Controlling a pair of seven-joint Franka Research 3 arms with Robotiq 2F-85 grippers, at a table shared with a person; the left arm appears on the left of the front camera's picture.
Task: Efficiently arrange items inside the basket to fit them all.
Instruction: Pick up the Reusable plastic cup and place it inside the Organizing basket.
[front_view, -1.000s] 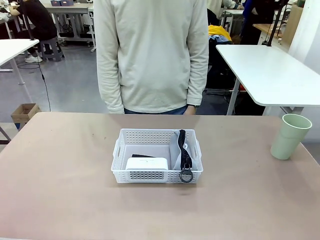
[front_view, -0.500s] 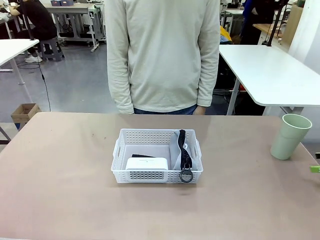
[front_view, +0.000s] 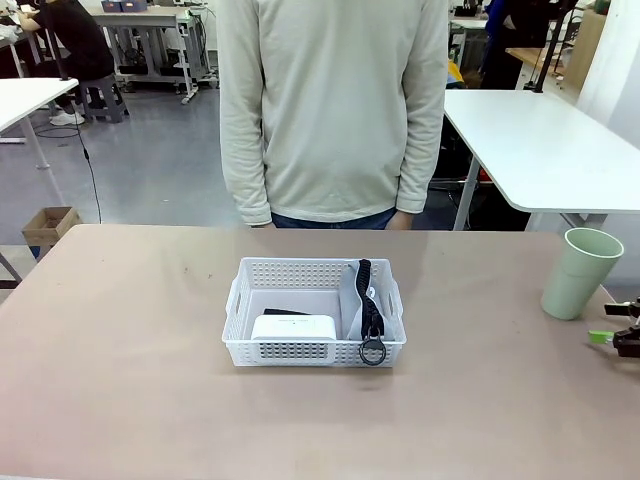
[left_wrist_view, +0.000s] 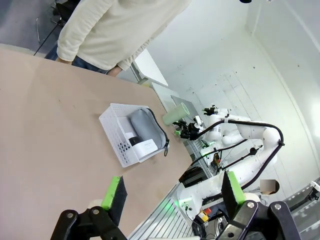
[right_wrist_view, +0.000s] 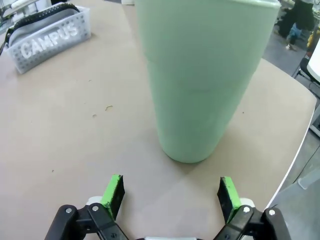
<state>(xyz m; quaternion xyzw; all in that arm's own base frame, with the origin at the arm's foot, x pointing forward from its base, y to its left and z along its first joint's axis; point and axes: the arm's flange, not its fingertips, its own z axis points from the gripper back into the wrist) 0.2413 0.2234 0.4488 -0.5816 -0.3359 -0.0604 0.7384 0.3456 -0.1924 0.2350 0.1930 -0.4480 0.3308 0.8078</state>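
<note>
Standing upright, smooth tapered cup (pale green).

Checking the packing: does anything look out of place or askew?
The pale green cup stands on the table, far right of the basket, not in it. The pouch's metal ring hangs over the basket's near rim.

A person in a cream long-sleeved top and blue jeans stood close against the far edge of the tan table. Behind them to the right was a white table. Another white table edged in at far left, and a small open cardboard box sat on the grey floor nearby. Someone in dark clothes sat farther back.
</note>
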